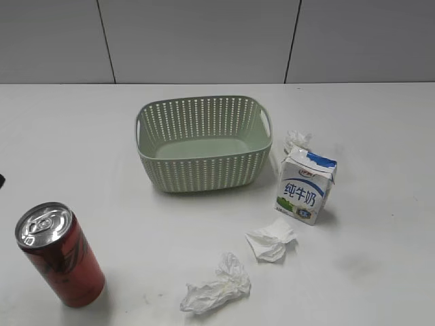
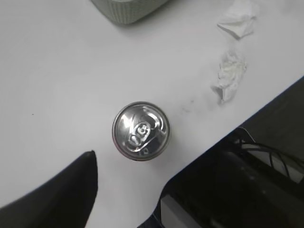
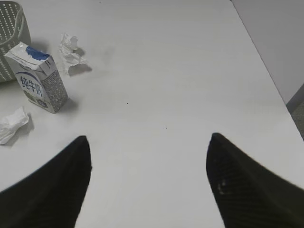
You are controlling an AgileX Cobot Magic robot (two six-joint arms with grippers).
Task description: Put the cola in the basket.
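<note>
The cola (image 1: 60,261) stands upright at the table's front left, red with black markings and a silver top. In the left wrist view I look straight down on its pull-tab top (image 2: 141,131). My left gripper (image 2: 161,156) is open and empty above the can, which lies just beyond the fingertips; its right finger blends into the dark background. The pale green basket (image 1: 204,170) sits empty at the table's middle, far from the can; its corner shows in both wrist views (image 2: 128,9) (image 3: 12,38). My right gripper (image 3: 149,142) is open and empty over bare table.
A white-and-blue milk carton (image 1: 306,187) (image 3: 38,78) stands right of the basket. Crumpled tissues lie behind the carton (image 1: 297,140), in front of it (image 1: 272,241) and at the front middle (image 1: 216,285). The table's front edge (image 2: 213,142) runs close to the can.
</note>
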